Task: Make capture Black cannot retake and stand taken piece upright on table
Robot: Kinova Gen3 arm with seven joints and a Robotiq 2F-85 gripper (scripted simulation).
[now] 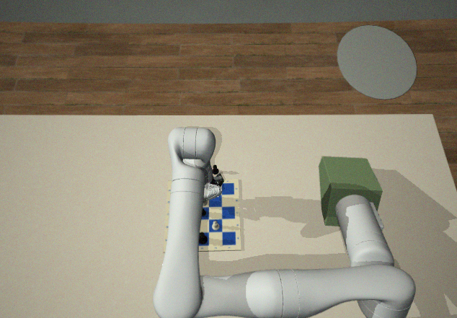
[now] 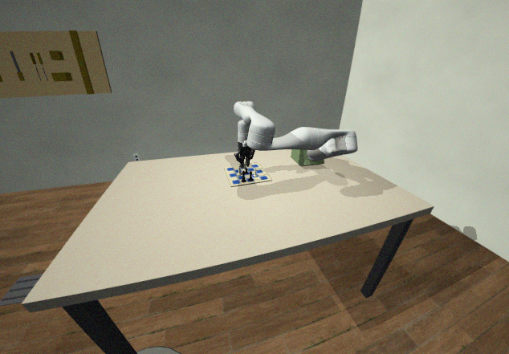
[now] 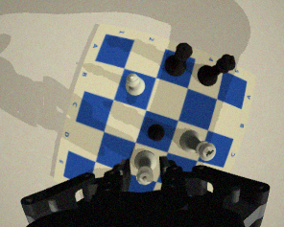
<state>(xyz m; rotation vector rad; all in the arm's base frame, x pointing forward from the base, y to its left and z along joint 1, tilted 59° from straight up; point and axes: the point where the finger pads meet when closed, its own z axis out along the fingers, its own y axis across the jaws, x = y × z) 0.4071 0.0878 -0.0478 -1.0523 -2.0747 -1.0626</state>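
My gripper (image 3: pixel 145 167) (image 2: pixel 245 166) is low over the board (image 3: pixel 102 29) (image 1: pixel 238 196), its fingers either side of a pale piece (image 3: pixel 144 162) on D3, with a small gap still showing on each side. A white piece with a cross on top (image 3: pixel 191 140) stands on C4, close beside the right finger. A black piece (image 3: pixel 155 132) is on C3. A white pawn (image 3: pixel 134 85) (image 1: pixel 215 226) is on B2. One black piece (image 3: pixel 176 65) stands on A3, another (image 3: pixel 207 76) on A4. Arm and gripper hide much of the board in the top view.
A green block (image 1: pixel 348 172) (image 2: pixel 302 157) stands on the table (image 1: pixel 92 151) (image 2: pixel 173 218) to the right of the board, by the arm's base. The arm spans the near side of the board in the top view.
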